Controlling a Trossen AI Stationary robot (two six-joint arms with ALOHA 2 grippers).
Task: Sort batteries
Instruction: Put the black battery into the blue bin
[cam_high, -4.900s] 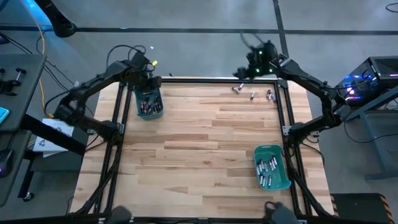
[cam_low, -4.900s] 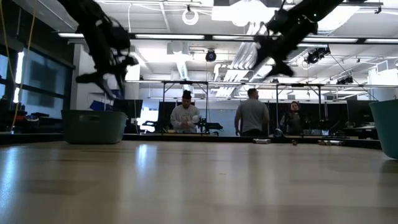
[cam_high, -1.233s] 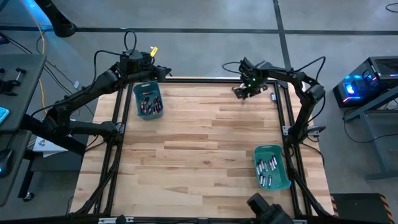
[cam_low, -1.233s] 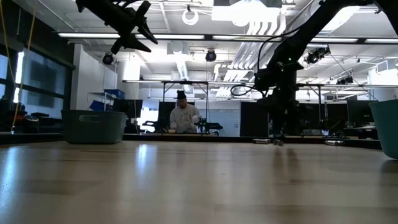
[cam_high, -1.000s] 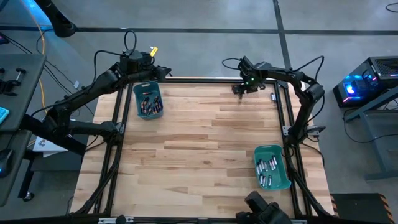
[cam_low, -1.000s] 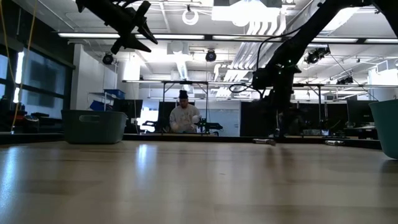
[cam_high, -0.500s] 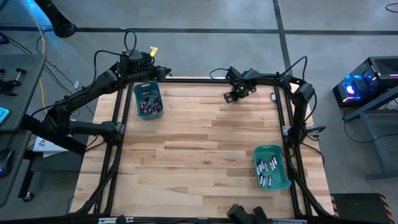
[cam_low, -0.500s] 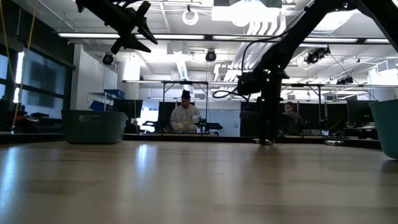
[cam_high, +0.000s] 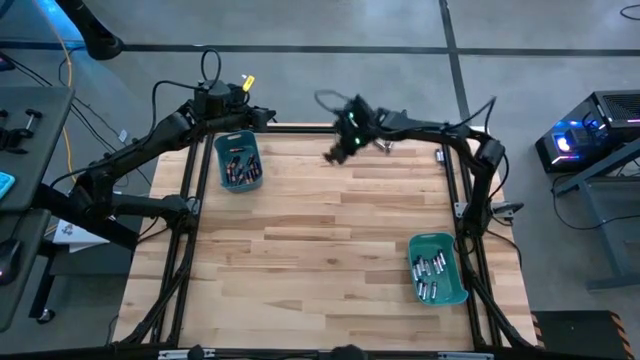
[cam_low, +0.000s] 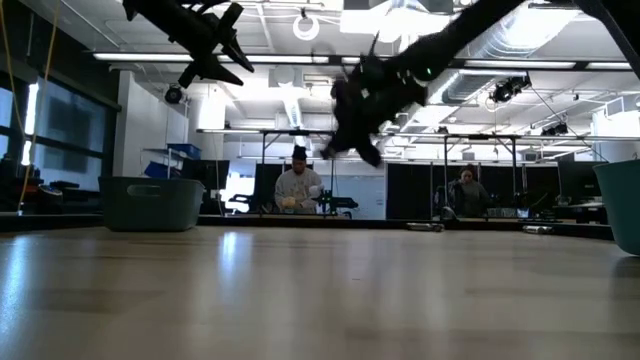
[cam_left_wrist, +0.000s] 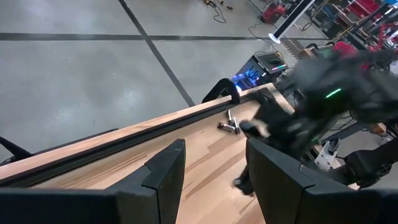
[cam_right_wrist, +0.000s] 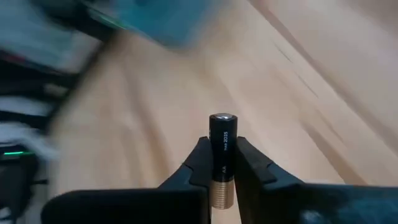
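Batteries to be sorted, shown across the wooden bench (cam_high: 320, 240), largest items first; two teal bins stand on it, the far-left bin (cam_high: 238, 161) holding dark cells and the near-right bin (cam_high: 436, 267) holding silvery cells, with a few loose cells (cam_high: 436, 154) lying unsorted near the far right edge; the left pincer (cam_high: 262, 115) hangs raised above the far-left bin, its fingers spread apart and holding nothing; the right pincer (cam_high: 333, 155) is in the air over the far middle of the bench, clenched on one dark battery (cam_right_wrist: 222, 158) with a copper-coloured end; in the right wrist view the cell stands lengthwise between the two fingers (cam_right_wrist: 198, 163), gripped across its lower body, the dark upper half and silvery cap projecting free. Handling, as judged: the cell is probably light, rigid and not fragile, but its smooth round casing is likely to roll on the bench and may slip or swivel in a narrow pinch; hold is best taken across the middle of the barrel, squarely, rather than near either end.
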